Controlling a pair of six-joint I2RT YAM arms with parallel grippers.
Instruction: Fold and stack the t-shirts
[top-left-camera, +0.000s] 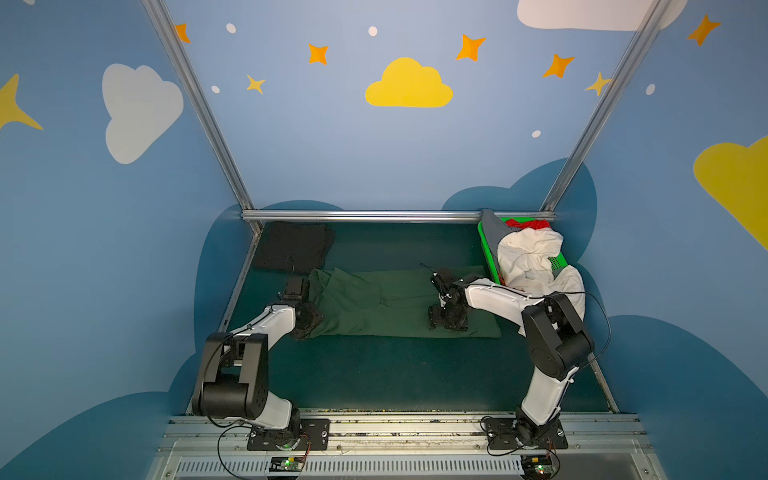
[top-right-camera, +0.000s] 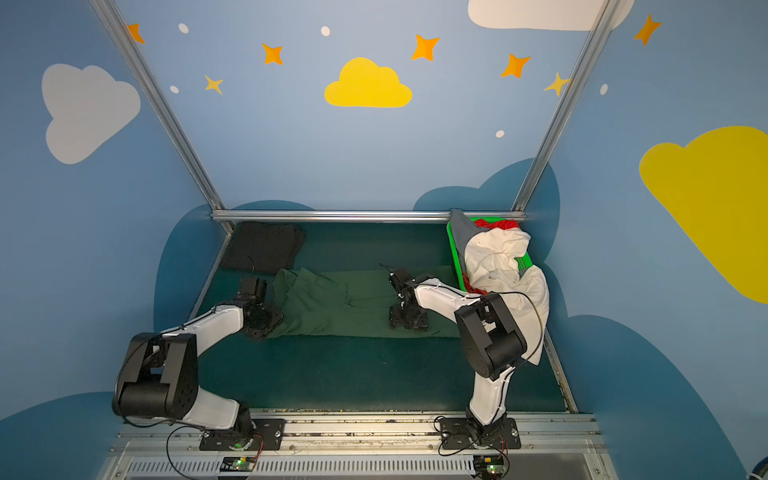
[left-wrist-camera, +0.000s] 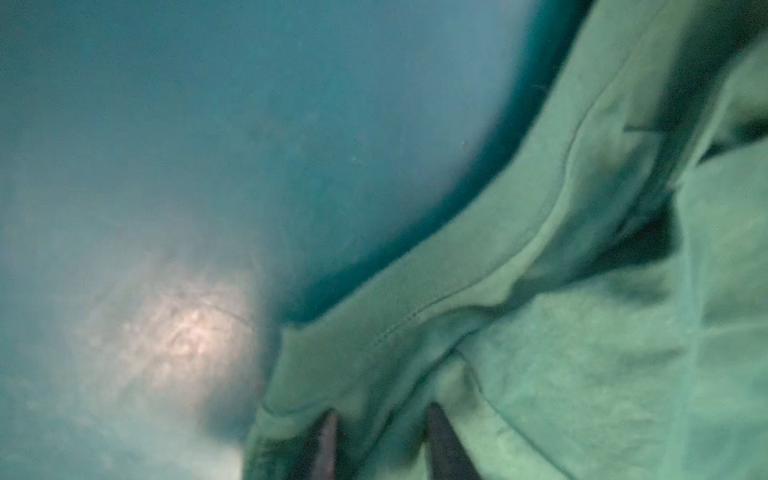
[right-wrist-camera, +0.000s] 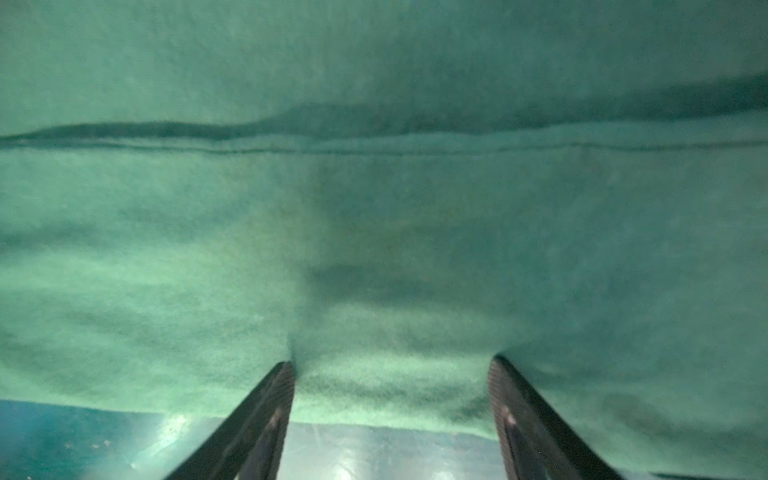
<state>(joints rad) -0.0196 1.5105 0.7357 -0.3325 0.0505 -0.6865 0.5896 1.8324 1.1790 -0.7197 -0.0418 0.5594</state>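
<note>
Roughly mid-table, we saw the green tee (top-left-camera: 399, 303) lying spread on the table (top-left-camera: 374, 374), smooth toward its right end and rumpled into folds toward its left. The left gripper (top-left-camera: 308, 321) sat low at the tee's left edge. Its wrist view was blurred, but the gripper (left-wrist-camera: 382, 411) there seemed to be pinching a bunch of the tee's stitched band, the two fingers (left-wrist-camera: 328, 432) close together with cloth between them. The right gripper (top-left-camera: 446, 323) stood on the tee near its near right corner. In its wrist view we found that gripper (right-wrist-camera: 392, 361) spread wide, both fingertips (right-wrist-camera: 280, 376) pressed down on the cloth just inside the near edge, nothing clamped between them. We noted the black tee (top-left-camera: 293, 247) lying folded at the far left corner, apart from the green one. At the far right stood the basket (top-left-camera: 556, 262), with a white tee (top-left-camera: 528, 257) heaped over it and spilling past its near side, and a red tee (top-left-camera: 527, 224) and a grey tee (top-left-camera: 490, 232) showing from inside it.
</note>
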